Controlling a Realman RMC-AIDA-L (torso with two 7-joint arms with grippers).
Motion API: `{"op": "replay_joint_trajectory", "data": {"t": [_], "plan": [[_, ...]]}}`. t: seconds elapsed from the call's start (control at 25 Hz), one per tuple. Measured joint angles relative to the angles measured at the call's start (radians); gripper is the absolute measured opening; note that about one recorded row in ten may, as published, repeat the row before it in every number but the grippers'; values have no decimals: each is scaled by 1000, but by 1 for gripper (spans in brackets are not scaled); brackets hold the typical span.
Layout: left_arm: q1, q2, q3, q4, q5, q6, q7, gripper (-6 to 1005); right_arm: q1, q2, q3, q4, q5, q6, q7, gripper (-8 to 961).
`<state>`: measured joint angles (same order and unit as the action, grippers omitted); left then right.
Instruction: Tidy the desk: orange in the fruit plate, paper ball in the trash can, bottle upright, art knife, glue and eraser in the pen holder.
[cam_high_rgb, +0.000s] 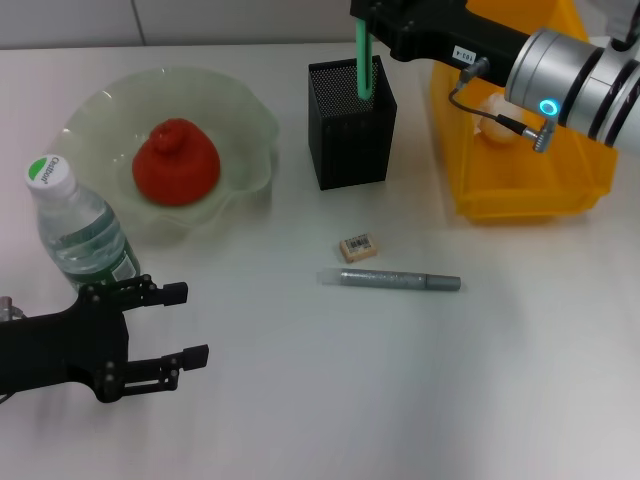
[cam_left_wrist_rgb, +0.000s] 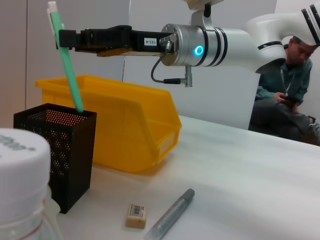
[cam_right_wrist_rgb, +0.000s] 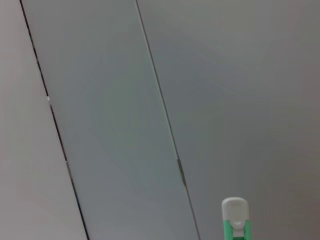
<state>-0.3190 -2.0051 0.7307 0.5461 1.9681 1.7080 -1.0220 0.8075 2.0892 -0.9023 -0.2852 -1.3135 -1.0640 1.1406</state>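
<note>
The right end effector (cam_left_wrist_rgb: 62, 39) is gripping the green art knife (cam_left_wrist_rgb: 67, 62), tip inside the pen holder (cam_high_rgb: 350, 125); it should be releasing only once the knife is leaning on the rim, while the left end effector (cam_high_rgb: 185, 325) is waiting open above the worktop (cam_high_rgb: 480, 380).

Right gripper (cam_high_rgb: 365, 22) and green art knife (cam_high_rgb: 364, 60) are blocking pen holder (cam_high_rgb: 350, 125) mouth. Yellow bin (cam_high_rgb: 520, 150) is crowding holder's right. Eraser (cam_high_rgb: 358, 247) and glue (cam_high_rgb: 390, 279) are lying exposed, open desk (cam_high_rgb: 400, 400) surrounding them.
</note>
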Motion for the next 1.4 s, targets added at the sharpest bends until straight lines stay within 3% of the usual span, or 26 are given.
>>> {"op": "replay_joint_trajectory", "data": {"t": [0.64, 0.84, 1.08, 1.4], "plan": [[3, 2, -1, 0, 0, 3, -4, 770, 21, 0, -41, 0, -1, 74, -17, 218], [3, 3, -1, 0, 0, 4, -5, 770, 22, 0, -44, -1, -1, 73, -17, 432], [3, 3, -1, 0, 0, 4, -5, 770, 15, 0, -33, -3, 23, 65, -12, 618], [3, 3, -1, 0, 0, 4, -3, 770, -48, -7, -34, -41, 90, -77, 5, 641]]}}
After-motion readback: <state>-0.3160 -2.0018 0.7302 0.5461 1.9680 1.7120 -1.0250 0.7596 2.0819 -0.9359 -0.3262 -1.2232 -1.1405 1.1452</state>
